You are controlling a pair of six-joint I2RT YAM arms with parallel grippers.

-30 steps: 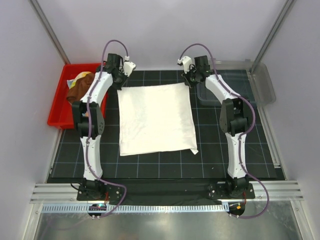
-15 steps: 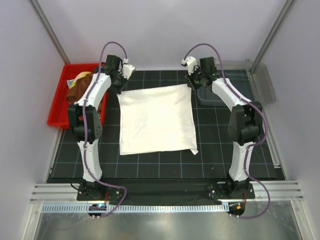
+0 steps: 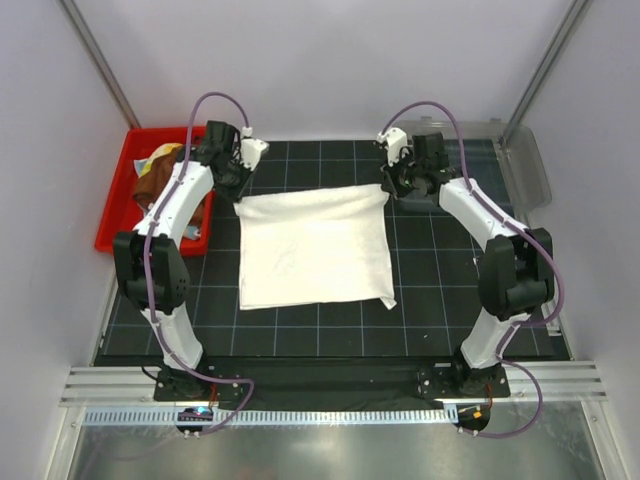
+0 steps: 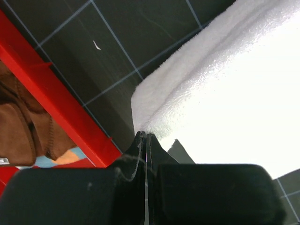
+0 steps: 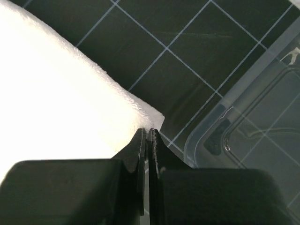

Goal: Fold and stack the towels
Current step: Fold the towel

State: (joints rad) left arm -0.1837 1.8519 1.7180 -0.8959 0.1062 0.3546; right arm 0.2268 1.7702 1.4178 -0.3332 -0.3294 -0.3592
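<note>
The large white towel (image 3: 310,255) lies on the black gridded mat, its far edge lifted and folding toward the near side. My left gripper (image 3: 238,196) is shut on the towel's far left corner (image 4: 145,123). My right gripper (image 3: 386,190) is shut on the far right corner (image 5: 149,121). The rust-brown towel (image 3: 152,181) lies in the red bin, also in the left wrist view (image 4: 21,126), with a yellow towel (image 3: 166,154) beside it. A bit of light blue and orange cloth (image 4: 70,157) shows in the bin.
The red bin (image 3: 115,235) stands at the mat's left edge, its rim close under my left gripper (image 4: 56,108). A clear plastic container (image 3: 520,170) sits at the far right, also in the right wrist view (image 5: 253,117).
Both grippers have lifted the towel's far corners and pulled them toward the near side. The far edge now hangs raised over the towel's rear part.
</note>
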